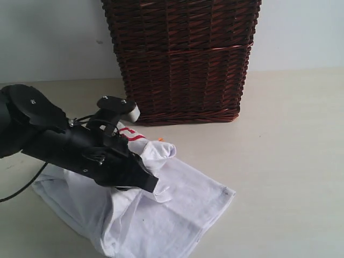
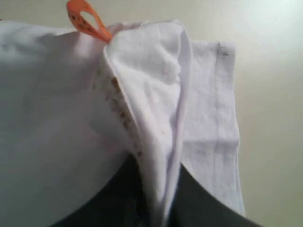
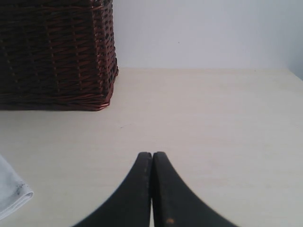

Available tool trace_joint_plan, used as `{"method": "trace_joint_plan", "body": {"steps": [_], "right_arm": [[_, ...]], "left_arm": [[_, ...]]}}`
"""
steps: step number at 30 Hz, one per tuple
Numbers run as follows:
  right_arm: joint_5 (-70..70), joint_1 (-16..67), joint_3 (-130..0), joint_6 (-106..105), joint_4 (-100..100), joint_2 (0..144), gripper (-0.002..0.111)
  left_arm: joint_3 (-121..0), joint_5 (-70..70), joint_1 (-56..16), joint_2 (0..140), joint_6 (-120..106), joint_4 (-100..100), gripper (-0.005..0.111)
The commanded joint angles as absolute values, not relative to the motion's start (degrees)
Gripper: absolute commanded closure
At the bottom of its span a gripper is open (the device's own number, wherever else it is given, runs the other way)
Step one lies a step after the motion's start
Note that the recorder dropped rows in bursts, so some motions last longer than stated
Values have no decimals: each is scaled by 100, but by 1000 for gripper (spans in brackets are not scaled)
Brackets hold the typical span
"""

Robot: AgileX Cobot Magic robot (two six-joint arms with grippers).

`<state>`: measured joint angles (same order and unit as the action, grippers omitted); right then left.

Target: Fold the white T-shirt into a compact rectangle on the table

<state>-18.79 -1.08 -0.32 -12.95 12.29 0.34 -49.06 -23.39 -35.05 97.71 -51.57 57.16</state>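
Now my left fingers (image 1: 150,184) pinch the white cotton T-shirt (image 1: 183,209) up off the pale beige desk (image 1: 290,161) to fold it; my right fingers (image 3: 152,189) rest closed, empty.

The T-shirt (image 1: 183,204) lies on the table (image 1: 290,161) at the front left, the basket (image 1: 183,59) stands just behind it, and the left gripper (image 1: 153,185) is above it.

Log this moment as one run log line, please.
left gripper: shut on white T-shirt fold | right gripper: shut, empty, above table | fold: unfinished, cloth crumpled
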Motion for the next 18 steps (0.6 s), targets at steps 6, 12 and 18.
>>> {"method": "trace_joint_plan", "body": {"steps": [6,12,18], "right_arm": [[-1829,-131,0,-1328,1208,0,108],[-1829,-131,0,-1328,1208,0,108],[-1829,-131,0,-1328,1208,0,108]], "left_arm": [[-5200,-2488,-3710,9380,-5208,5641,33],[-5280,-2068,-3460,8934,-5208,4817,58],[-4946,-2643,-3126,9315,-5613,4571,106]]}}
